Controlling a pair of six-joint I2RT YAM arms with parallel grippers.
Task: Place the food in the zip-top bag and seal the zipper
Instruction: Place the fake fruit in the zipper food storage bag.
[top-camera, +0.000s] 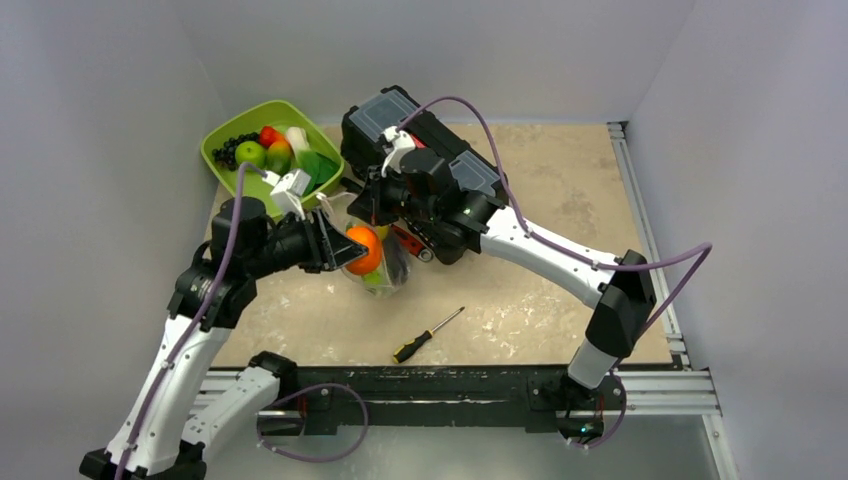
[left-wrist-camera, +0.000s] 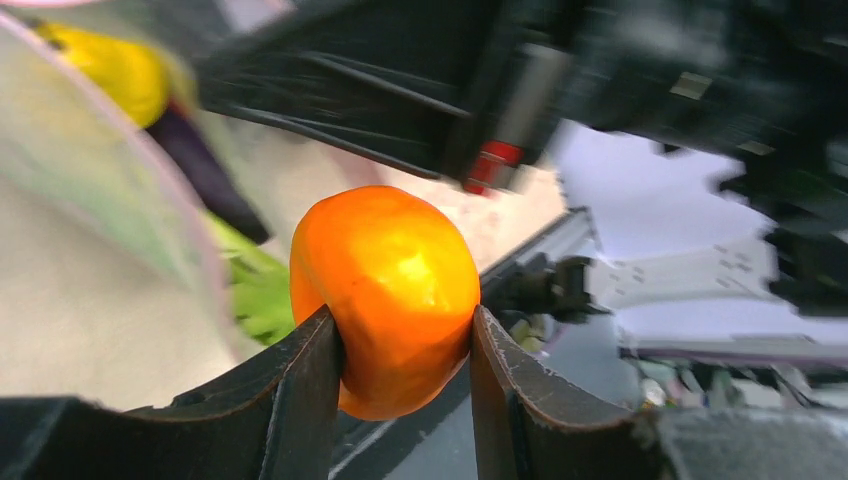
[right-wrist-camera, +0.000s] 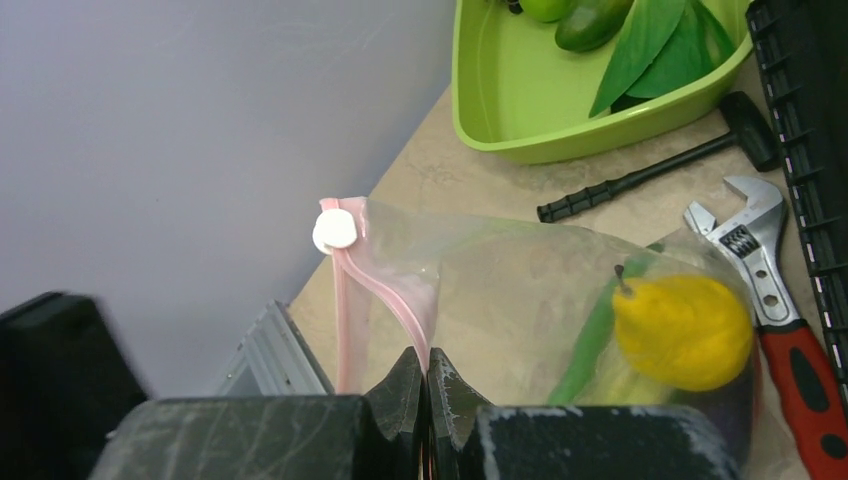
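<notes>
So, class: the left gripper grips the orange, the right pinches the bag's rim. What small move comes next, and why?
Probably ease the left gripper toward the mouth of the zip-top bag, then release. The orange is clamped in it beside the bag, the right gripper holds the zipper edge up, and a yellow pear already lies inside.

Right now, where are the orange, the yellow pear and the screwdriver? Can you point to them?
The orange (left-wrist-camera: 385, 295): left wrist view, middle of its shiny skin.
The pear (right-wrist-camera: 683, 330): right wrist view, its fat belly, inside the bag (right-wrist-camera: 520, 270).
The screwdriver (top-camera: 411, 347): top view, its yellow-and-black handle.
</notes>
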